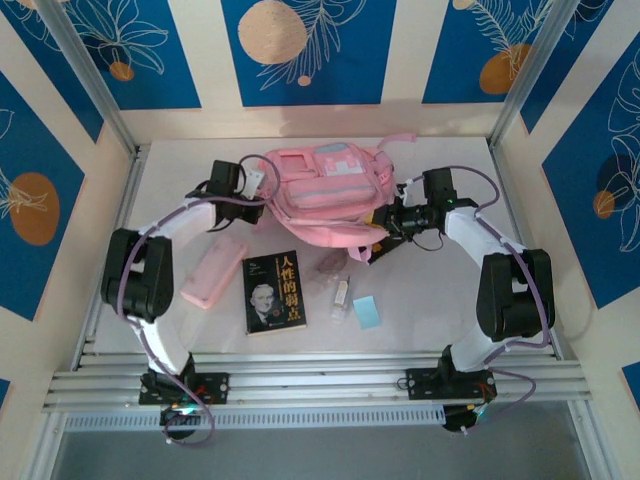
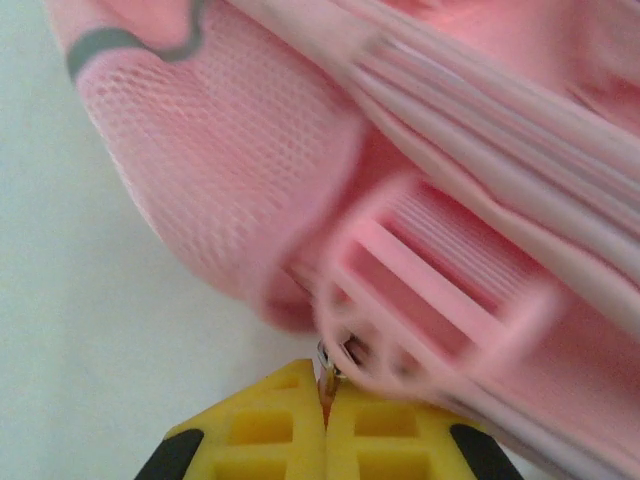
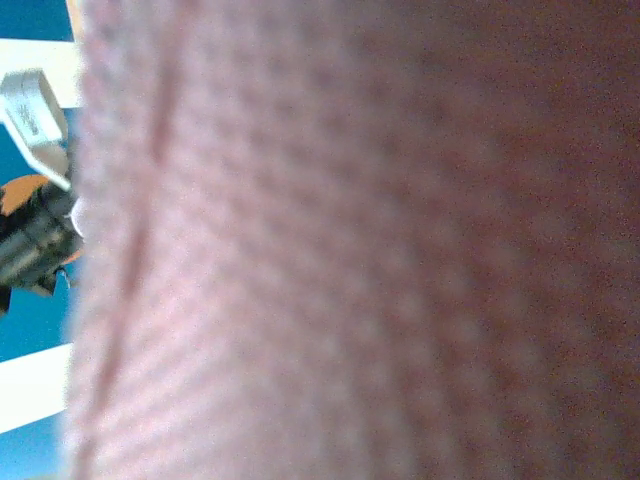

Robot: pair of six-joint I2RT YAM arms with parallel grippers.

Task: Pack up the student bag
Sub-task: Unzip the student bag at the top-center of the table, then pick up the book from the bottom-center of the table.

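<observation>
One student bag [image 1: 325, 195], one book [image 1: 275, 292], one pouch [image 1: 215, 272].

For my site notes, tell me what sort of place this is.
Probably a lab test booth: metal frame posts, blue leaf-print wall panels, and robot arms bolted to rails at a white table.

Robot test cell, laboratory type. Evidence: aluminium frame posts [image 1: 88, 80] left and right, slotted rails [image 1: 320, 383] at the near edge carrying two arms [image 1: 140, 285], white table [image 1: 430, 310], printed blue-and-cream wall panels [image 1: 305, 45] on the far side.
</observation>
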